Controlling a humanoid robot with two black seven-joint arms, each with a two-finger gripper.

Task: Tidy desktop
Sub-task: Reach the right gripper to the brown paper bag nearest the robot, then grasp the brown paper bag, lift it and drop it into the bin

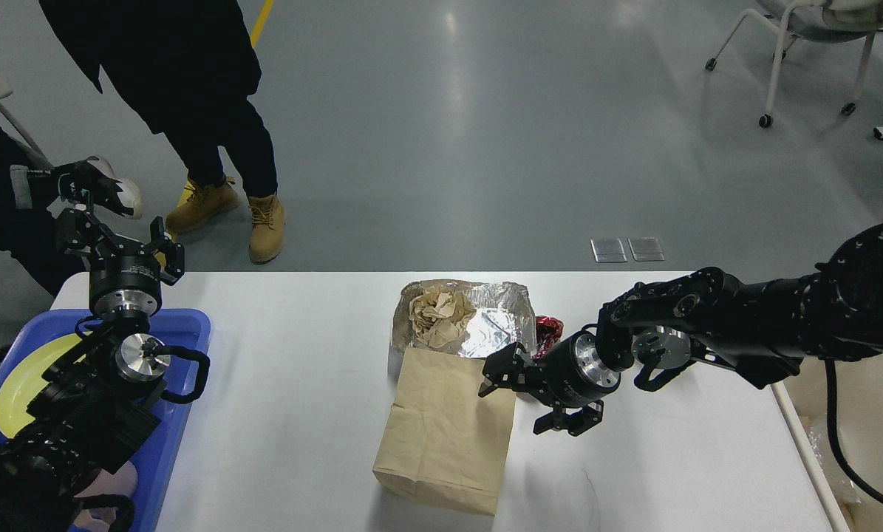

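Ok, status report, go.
Left gripper open, raised over blue tray. Right gripper open at paper bag edge, holding nothing. Desktop not clear: bag, foil tray, crumpled paper, red wrapper.

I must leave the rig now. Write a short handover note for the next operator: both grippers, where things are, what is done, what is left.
Left gripper: open, empty, raised over the far end of the blue tray, which holds a yellow plate.
Right gripper: open, empty, at the right edge of the brown paper bag.
On the desktop: the bag lying flat, a foil tray behind it, crumpled paper inside; a red wrapper beside it.
Done: plate in tray.
Left: bag, foil tray, paper and wrapper, probably.
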